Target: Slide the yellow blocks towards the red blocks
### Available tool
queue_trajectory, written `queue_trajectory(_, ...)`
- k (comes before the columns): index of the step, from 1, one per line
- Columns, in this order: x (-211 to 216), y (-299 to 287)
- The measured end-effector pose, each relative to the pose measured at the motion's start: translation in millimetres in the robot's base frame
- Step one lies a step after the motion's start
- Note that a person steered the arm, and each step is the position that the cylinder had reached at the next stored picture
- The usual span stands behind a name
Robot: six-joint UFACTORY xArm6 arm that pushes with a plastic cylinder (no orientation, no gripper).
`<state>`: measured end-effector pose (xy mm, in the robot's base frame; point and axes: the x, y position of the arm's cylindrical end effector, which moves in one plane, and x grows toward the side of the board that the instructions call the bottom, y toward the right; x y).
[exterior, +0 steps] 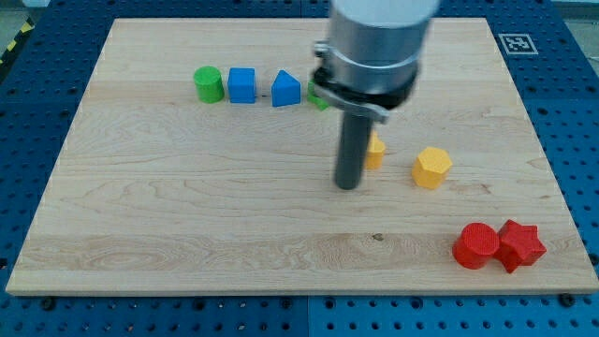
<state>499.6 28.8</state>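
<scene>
My tip [348,184] rests on the board near the middle. A yellow block [375,150] sits just to its upper right, partly hidden by the rod, shape unclear. A yellow hexagonal block [431,168] lies further to the view's right. A red cylinder [476,245] and a red star block [521,245] touch each other near the view's bottom right corner, well below and right of the yellow blocks.
A row near the view's top holds a green cylinder [208,84], a blue cube [241,85] and a blue triangular block [285,90]. Another green block [318,97] is mostly hidden behind the arm. The wooden board [140,215] sits on a blue perforated table.
</scene>
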Motion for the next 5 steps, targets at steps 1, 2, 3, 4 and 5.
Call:
queue_trajectory(1, -17, -21)
queue_trajectory(2, -54, 21)
queue_trajectory(3, -58, 77)
queue_trajectory(4, -53, 103)
queue_trajectory(5, -44, 107)
